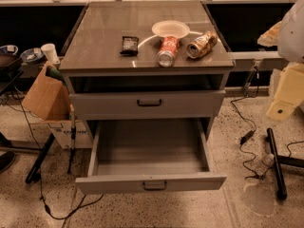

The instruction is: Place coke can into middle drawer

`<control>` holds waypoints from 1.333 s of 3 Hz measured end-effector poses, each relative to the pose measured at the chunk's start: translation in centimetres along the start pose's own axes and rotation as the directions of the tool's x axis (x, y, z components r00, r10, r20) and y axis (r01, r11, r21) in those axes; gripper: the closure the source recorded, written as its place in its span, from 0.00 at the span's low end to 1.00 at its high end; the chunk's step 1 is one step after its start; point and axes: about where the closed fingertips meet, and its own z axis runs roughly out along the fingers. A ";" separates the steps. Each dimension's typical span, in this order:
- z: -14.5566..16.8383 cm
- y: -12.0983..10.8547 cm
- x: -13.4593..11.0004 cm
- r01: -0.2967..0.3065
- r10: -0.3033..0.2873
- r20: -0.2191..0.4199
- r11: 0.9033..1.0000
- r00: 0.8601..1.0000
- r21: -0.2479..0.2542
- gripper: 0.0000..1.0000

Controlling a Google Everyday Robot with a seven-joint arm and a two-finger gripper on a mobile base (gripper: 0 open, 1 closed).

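Red with silver ends, the coke can (167,50) lies on its side on the grey cabinet top (104,30). It is well to the left of the gripper (286,95) and farther away from it. The gripper hangs at the right side of the cabinet, beyond its edge, with nothing in its hold. Whether it is open or closed I cannot tell.

The middle drawer (149,148) is pulled out. It is to the left of the gripper and lower than it, and its tray is bare. The task looks to be at its beginning, so the step in hand is, I think, the reach for the can.

To do it well, the gripper should travel left over the cabinet top and come down on the can from above, closing across the round body and not along its length. A lying can rolls easily, so a push from the side is a risk.

The neighbours leave little room:
- A gold-brown can (202,44) lies just beside it, on the side nearer to the gripper.
- A white plate (170,29) sits right behind it, maybe touching.
- A dark packet (129,45) is on the far side, apart.

Approaching between the two cans needs care not to knock the wrong one.
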 end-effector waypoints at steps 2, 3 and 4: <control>0.5 -2.6 -2.4 0.001 -0.001 0.023 1.000 1.000 0.010 0.00; 2.0 -7.2 -6.2 -0.023 0.023 0.046 1.000 0.999 0.008 0.00; 4.0 -12.8 -10.9 -0.066 0.065 0.056 0.998 0.996 0.022 0.00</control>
